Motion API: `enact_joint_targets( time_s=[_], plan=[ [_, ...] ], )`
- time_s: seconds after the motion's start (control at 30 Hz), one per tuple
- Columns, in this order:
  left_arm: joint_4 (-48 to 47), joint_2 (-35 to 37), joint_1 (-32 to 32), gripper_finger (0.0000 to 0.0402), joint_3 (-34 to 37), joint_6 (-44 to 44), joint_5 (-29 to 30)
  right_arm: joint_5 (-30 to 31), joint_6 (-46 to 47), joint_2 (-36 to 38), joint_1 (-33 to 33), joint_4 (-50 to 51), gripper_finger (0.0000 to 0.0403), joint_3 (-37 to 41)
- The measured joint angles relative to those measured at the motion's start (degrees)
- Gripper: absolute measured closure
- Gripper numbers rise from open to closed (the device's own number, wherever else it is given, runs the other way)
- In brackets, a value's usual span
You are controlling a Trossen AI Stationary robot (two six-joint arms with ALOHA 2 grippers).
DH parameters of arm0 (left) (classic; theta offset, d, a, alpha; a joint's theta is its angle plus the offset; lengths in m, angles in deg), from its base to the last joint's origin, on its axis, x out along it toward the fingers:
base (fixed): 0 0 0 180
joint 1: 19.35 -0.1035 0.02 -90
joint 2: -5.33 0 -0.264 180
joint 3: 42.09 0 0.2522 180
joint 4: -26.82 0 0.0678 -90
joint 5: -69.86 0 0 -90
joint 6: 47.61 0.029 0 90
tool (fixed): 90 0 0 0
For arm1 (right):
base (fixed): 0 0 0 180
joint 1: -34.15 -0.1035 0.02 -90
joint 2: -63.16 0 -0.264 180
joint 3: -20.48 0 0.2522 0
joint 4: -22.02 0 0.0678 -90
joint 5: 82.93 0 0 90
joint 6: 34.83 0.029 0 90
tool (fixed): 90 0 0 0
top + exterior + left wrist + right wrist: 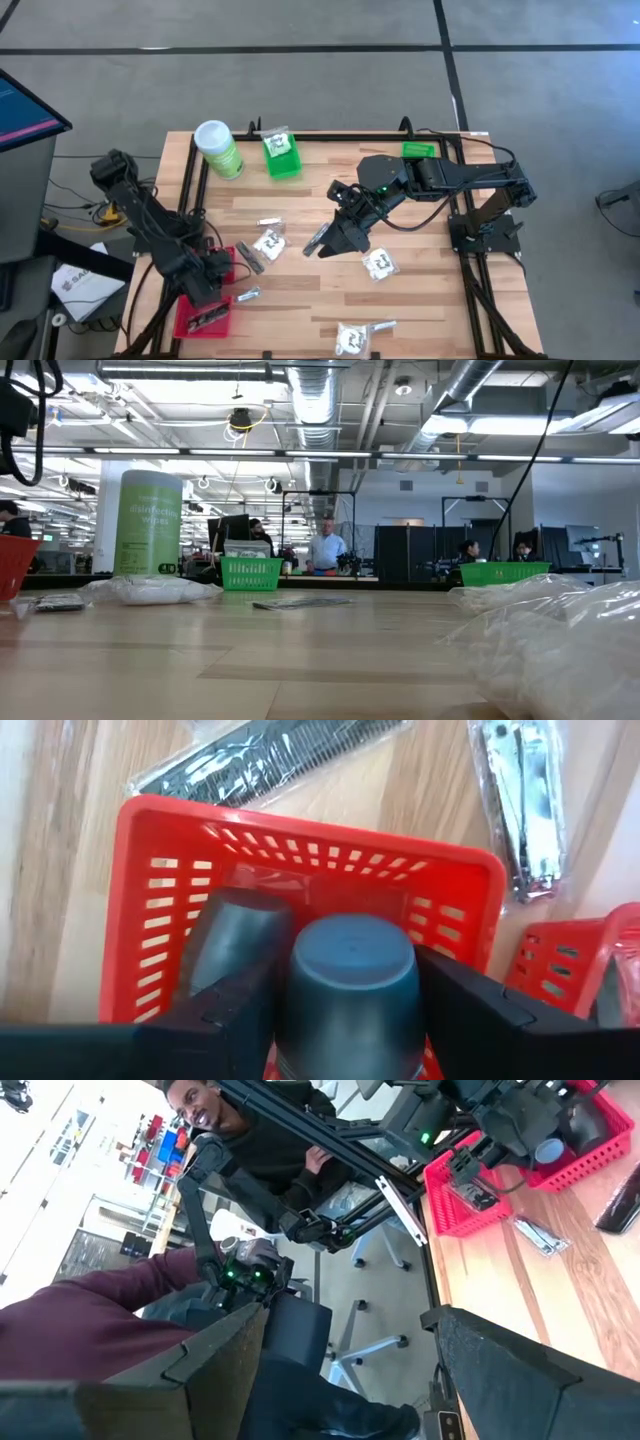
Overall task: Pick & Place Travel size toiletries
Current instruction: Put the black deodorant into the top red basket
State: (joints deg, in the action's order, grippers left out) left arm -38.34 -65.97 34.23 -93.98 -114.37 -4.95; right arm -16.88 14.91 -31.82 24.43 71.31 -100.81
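- High view: your left gripper [212,272] sits over the red basket [240,262] at the table's front-left.
- Left wrist view: its fingers [235,935] pinch a dark grey stick [350,985] w/ a rounded cap, upright, just above that basket.
- Your right gripper [318,243] is mid-table, jaws spread, nothing held.
- Other toiletries: white packets [380,264] loose on the wood, comb packet [270,760] & clipper sachet [522,805] just beside the basket.
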Motion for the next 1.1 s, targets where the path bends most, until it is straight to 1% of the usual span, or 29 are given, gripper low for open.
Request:
enact_joint_targets(
  time_s=[0.2,0.47,0.63,0.73,1.0,1.1],
  plan=[
    [0.20,2.99,-0.05,0.0194,0.00,-1.29,0.32,0.01,-0.21,0.00,0.04,-0.26,0.0111,0.00],
    [0.37,8.53,-0.04,0.0191,0.00,-5.44,0.93,0.01,-1.70,0.00,0.04,-0.44,0.0111,0.00],
    [0.42,10.21,-0.04,0.0192,0.00,-7.58,1.52,0.01,-1.70,0.00,0.04,-0.46,0.0111,0.00],
    [0.63,10.72,-0.03,0.0191,0.00,-8.90,3.38,0.01,-1.70,0.00,0.04,-0.46,0.0111,0.00],
    [1.16,13.83,-0.85,0.0196,-0.02,-9.00,7.30,0.01,-1.70,0.00,0.04,-0.46,0.0111,0.00],
    [1.40,15.42,-1.47,0.0195,-0.02,-8.70,10.18,0.01,-1.70,0.00,0.04,-0.46,0.0111,0.00]
  ],
)
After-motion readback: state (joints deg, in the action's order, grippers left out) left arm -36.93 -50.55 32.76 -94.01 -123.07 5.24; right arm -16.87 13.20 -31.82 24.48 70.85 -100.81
